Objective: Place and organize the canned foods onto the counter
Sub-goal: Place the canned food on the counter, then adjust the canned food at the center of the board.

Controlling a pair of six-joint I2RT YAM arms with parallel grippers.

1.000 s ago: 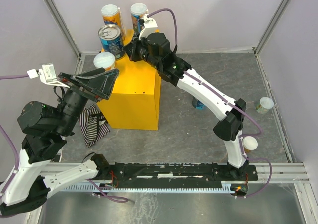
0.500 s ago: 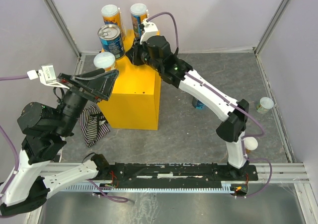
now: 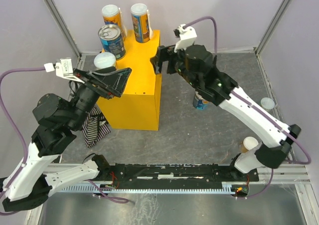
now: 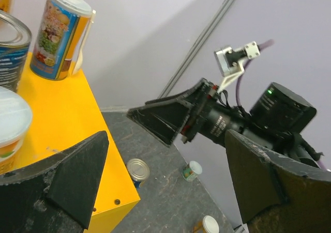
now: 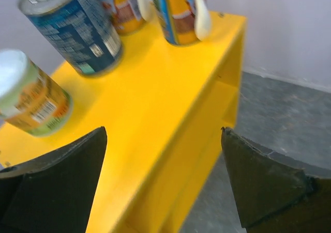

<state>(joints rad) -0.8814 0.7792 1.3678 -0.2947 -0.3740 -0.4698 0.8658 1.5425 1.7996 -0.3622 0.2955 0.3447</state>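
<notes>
Several canned foods stand on the yellow counter (image 3: 138,88): two orange-labelled ones with white lids (image 3: 111,15) (image 3: 140,21) at the back, a blue one with a silver top (image 3: 111,40), and a white-lidded one (image 3: 104,61) at the left. My right gripper (image 3: 159,61) hangs open and empty off the counter's right edge, apart from every can. In its wrist view the right gripper (image 5: 163,186) looks over the counter top (image 5: 155,88). My left gripper (image 3: 122,78) is open over the counter's front left. On the floor lie a blue can (image 3: 201,103), a green can (image 3: 266,104) and an orange can (image 3: 249,144).
A striped cloth (image 3: 94,127) lies on the floor left of the counter, under my left arm. Purple walls with metal frame posts close in the back and both sides. In the left wrist view the floor cans (image 4: 137,170) (image 4: 192,170) (image 4: 208,224) sit on grey floor.
My right gripper opened, moved away from the back right can on the counter and drew back to the right. My left arm swung slightly right.
</notes>
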